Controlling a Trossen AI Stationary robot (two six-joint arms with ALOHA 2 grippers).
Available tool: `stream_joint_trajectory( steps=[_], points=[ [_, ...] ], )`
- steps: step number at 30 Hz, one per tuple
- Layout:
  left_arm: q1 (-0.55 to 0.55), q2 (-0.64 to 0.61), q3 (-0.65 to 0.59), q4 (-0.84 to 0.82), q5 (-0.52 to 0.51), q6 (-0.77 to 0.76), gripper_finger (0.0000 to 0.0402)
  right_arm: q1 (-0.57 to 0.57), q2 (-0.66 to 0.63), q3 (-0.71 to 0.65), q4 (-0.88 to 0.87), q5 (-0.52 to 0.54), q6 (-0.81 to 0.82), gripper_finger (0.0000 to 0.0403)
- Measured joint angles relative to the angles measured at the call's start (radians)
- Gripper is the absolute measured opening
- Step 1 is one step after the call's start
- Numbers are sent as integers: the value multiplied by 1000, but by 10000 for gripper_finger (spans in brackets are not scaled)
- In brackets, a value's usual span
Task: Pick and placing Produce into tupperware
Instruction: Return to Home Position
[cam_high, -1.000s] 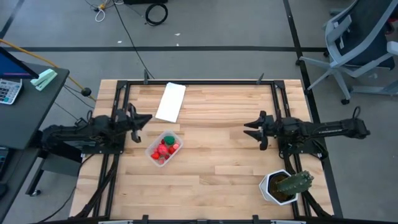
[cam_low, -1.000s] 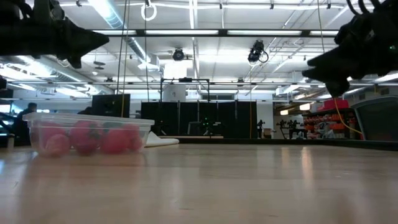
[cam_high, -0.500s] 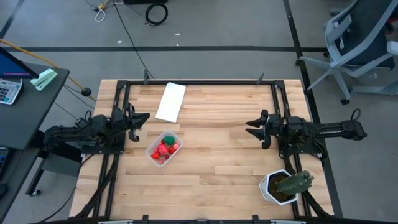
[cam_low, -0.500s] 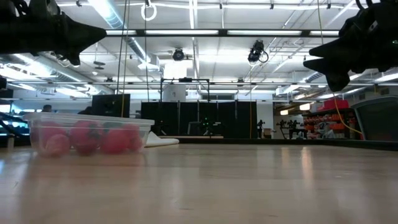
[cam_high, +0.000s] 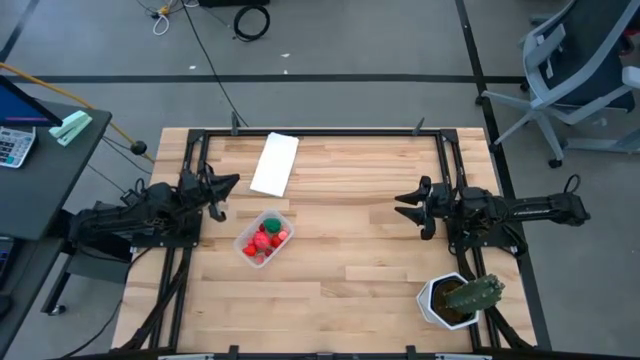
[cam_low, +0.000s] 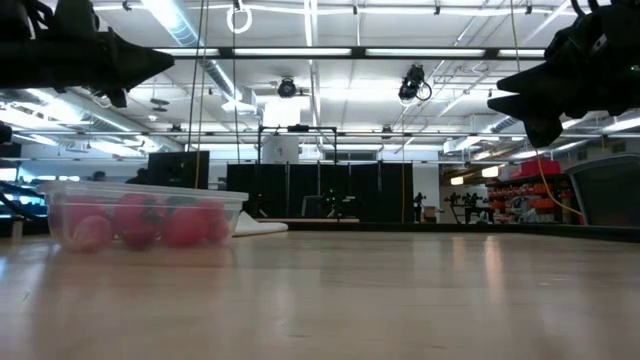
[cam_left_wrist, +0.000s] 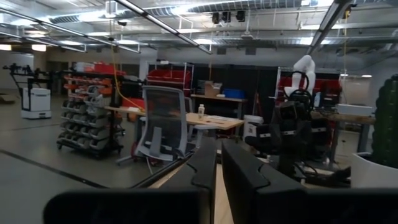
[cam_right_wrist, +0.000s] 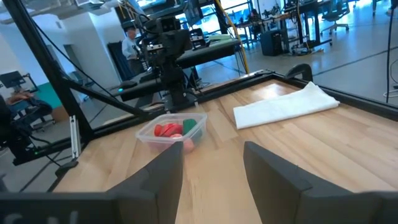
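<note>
- The tupperware (cam_high: 241, 246) is a small clear plastic box with rounded corners. It sits at a bit of an angle on the left half of the table, near the white panel's lower end but not touching it.
- The produce (cam_high: 265, 240) is piled inside it: glossy little red and pink rounded pieces plus one green piece (cam_high: 272, 226). From table height the box walls (cam_low: 140, 190) look cloudy, with pink blobs (cam_low: 135, 222) showing through.
- The left gripper (cam_high: 222, 185) hangs above the table's left edge, up off the wood. Its dark fingers (cam_left_wrist: 205, 165) are nearly pinched together, with only a thin slit between them.
- The right gripper (cam_high: 404, 206) is over the right side, well apart from the box and pointing toward the middle. Its jaws are partly open and you can see bare wood between them.
- The white panel (cam_high: 274, 163) is flat and rectangular. From the right wrist view (cam_right_wrist: 286, 106) it looks soft, almost cloth-like.
- A spiky green cactus (cam_high: 475, 293) in a white hexagonal pot (cam_high: 434, 301) stands at the table's near right corner.
- The table (cam_high: 350, 250) is pale butcher-block planks, smooth, with black rails running along the sides.
- The room has a grey concrete floor with loose cables and a grey office chair (cam_high: 580, 70). Long ceiling lights and racks of shelving show in the back.
</note>
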Motion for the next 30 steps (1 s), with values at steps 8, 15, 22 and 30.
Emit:
stream_joint_trajectory(
  steps=[8,15,22,30],
  points=[
    [10,2,0,0,0,0,34,0,0,0,0,0,0,176],
    [10,2,0,0,0,0,23,0,0,0,0,0,0,176],
    [10,2,0,0,0,0,25,0,0,0,0,0,0,176],
    [10,2,0,0,0,0,36,0,0,0,1,0,0,176]
  ],
)
